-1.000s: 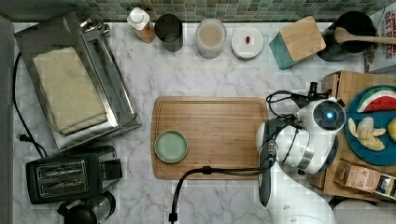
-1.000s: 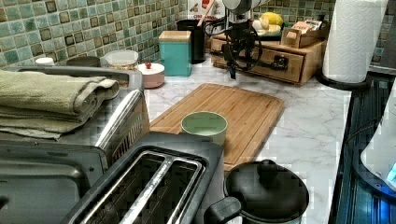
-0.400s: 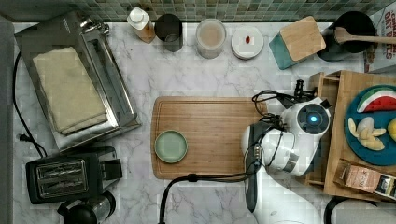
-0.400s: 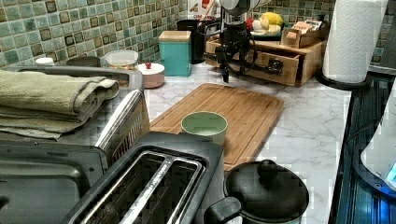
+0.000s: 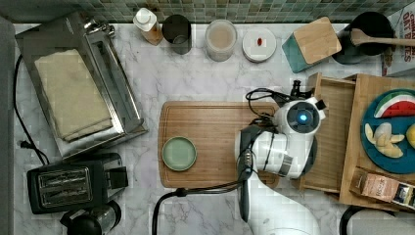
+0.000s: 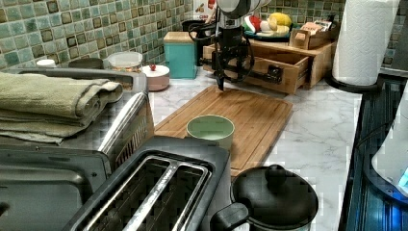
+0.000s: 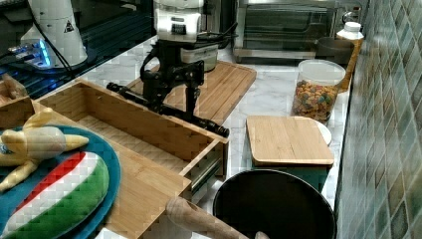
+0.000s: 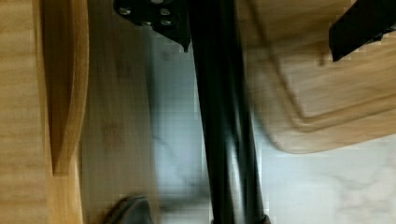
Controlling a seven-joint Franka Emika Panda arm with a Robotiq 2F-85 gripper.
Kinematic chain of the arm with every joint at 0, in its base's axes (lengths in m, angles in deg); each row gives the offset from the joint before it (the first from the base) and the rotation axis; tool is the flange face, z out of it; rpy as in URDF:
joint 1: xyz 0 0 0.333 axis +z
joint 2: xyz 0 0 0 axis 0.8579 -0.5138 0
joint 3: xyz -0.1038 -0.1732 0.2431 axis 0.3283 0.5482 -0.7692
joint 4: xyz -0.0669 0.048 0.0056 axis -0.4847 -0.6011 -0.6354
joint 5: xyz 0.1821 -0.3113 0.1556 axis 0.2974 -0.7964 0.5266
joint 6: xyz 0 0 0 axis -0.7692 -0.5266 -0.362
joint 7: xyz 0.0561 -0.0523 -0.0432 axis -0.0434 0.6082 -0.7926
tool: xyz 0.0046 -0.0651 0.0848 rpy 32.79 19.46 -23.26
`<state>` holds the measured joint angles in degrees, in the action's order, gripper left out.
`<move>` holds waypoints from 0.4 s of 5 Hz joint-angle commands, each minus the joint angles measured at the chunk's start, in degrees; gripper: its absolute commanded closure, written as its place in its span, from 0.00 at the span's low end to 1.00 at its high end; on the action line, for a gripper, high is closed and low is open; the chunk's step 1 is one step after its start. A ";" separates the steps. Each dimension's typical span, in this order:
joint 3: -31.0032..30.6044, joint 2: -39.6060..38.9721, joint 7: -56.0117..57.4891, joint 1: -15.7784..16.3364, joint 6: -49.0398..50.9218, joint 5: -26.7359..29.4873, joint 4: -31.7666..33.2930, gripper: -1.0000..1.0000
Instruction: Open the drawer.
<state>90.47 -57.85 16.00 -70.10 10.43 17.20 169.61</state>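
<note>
Nearest in the left view, a black toaster [image 6: 159, 192] and a dark kettle lid [image 6: 272, 195], both cut off by the frame's lower edge. Beside them on the left view's left, a folded green towel [image 6: 48, 101] atop a steel toaster oven, only partly in frame. Farther along the marble counter [image 6: 317, 125], a green bowl [image 6: 210, 130] sitting on the near end of a grooved cutting board [image 6: 250, 110]. Past the board's far end, the hand [image 7: 173, 105] pointing down at the drawer [image 7: 144, 124], spread fairly wide and straddling the black bar handle [image 7: 204, 124] rather than clamped on it. In the wrist view, one of the fingers [image 8: 159, 18] right against the bar, the other well apart on the board side; actual contact hard to judge through the blur. Drawer pulled well out of its wooden box, shallow tray showing from above, part of its front hidden under the arm in the top view. On the box top, a blue plate [image 5: 391, 132] with toy watermelon and banana, clipped by the top view's right edge. Farthest, against the tiled wall, a teal block with a wooden lid [image 6: 180, 55], and on the left view's right a paper towel roll [image 6: 365, 38], its top out of frame.
</note>
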 commanded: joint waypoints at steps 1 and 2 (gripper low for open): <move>-8.72 1.08 -10.34 11.32 6.47 4.34 -0.77 0.00; -8.55 0.60 -11.98 13.06 6.74 5.91 -1.97 0.00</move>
<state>89.31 -57.82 10.26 -62.60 15.94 17.47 168.72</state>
